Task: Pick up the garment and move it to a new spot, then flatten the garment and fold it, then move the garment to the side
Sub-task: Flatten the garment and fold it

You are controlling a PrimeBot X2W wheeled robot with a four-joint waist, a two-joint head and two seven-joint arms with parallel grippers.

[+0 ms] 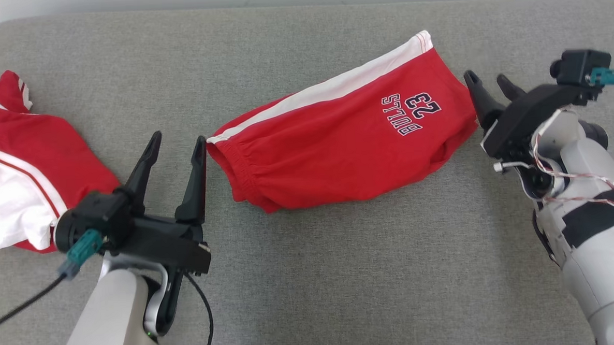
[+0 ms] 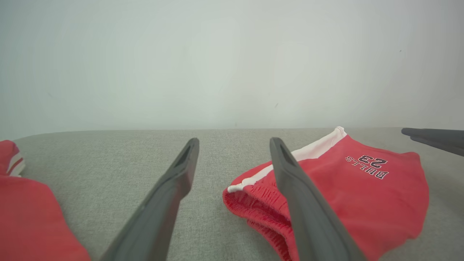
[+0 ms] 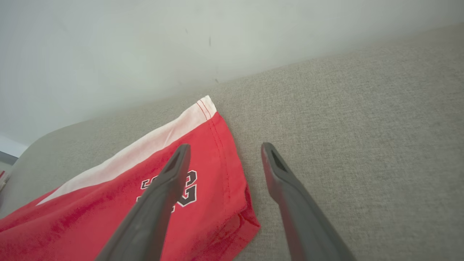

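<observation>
The garment point(image 1: 337, 145) is a pair of red shorts with a white side stripe and "BULLS 23" print, folded in half and lying across the middle of the grey surface. My left gripper point(image 1: 177, 140) stands open just left of the waistband end point(image 2: 246, 197), with nothing between its fingers. At the hem end, my right gripper point(image 1: 487, 80) is open too, its fingers point(image 3: 170, 181) spread over the hem corner point(image 3: 221, 152) without holding it. The shorts point(image 3: 119, 214) lie loose on the cloth.
A second red and white garment point(image 1: 22, 169) lies crumpled at the left edge, close behind my left wrist. The grey padded surface point(image 1: 342, 274) has free room in front of the shorts and to the right. A pale wall point(image 2: 232, 61) rises behind the far edge.
</observation>
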